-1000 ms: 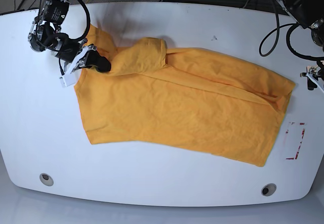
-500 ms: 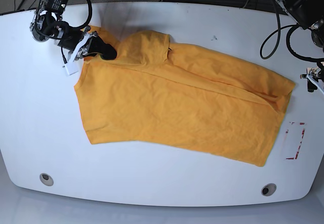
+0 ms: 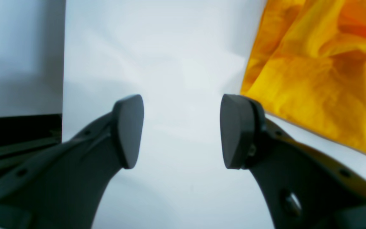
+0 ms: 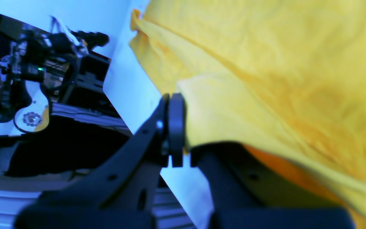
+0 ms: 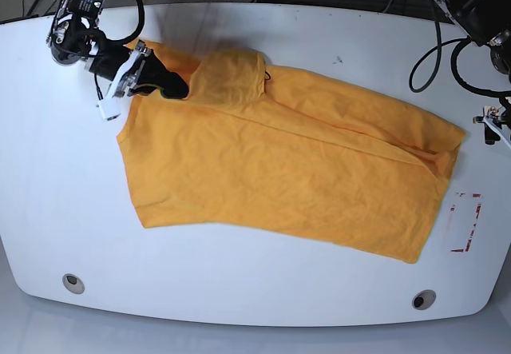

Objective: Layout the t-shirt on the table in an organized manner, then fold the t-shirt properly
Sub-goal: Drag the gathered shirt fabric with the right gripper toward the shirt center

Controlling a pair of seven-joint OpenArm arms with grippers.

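Note:
The orange-yellow t-shirt (image 5: 279, 170) lies spread across the white table (image 5: 64, 210), with a bunched flap (image 5: 231, 74) at its far left corner. My right gripper (image 5: 169, 87) is shut on the cloth beside that flap; in the right wrist view its shut fingertips (image 4: 176, 127) pinch a yellow fold of the t-shirt (image 4: 265, 63). My left gripper (image 3: 183, 132) stands open over bare table (image 3: 170, 47) with nothing between its fingers, and the t-shirt's edge (image 3: 313, 79) lies just to its right. In the base view only part of the left arm (image 5: 493, 121) shows at the right edge.
Two grey grommet holes (image 5: 73, 283) (image 5: 423, 300) sit near the front edge. A red-outlined rectangle mark (image 5: 465, 222) lies right of the shirt's hem. Black cables (image 5: 435, 50) hang at the far right. The table's far edge runs close behind the right arm.
My right gripper has moved up and to the right with the cloth, drawing the bunched flap up and flatter. The left arm has stayed still.

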